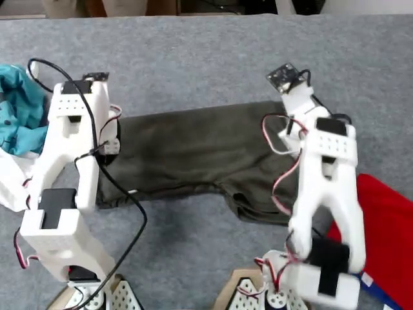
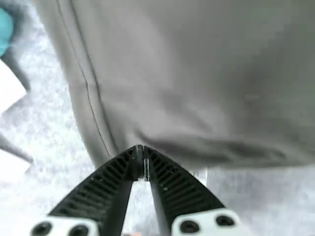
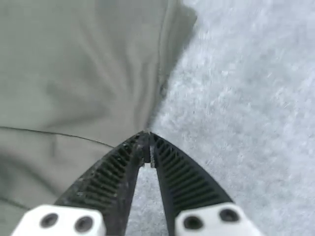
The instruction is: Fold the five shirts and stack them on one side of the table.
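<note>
Left gripper [image 2: 139, 157] and right gripper [image 3: 146, 145] are each shut and empty above opposite ends of the olive shirt [image 1: 200, 152], spread on the table [image 1: 193, 58] between them. We reckon a paired hold would make the fold even

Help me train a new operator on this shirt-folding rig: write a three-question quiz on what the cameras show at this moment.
1. Fill in: the red shirt lies beside the ___ arm.
2. Which shirt is the right gripper shut above? A teal, B olive, C red.
3. True or false: the left gripper hangs wide open above bare table.

Key: 1 right. 2 B, the olive shirt. 3 false, it is shut above the same shirt's edge.
</note>
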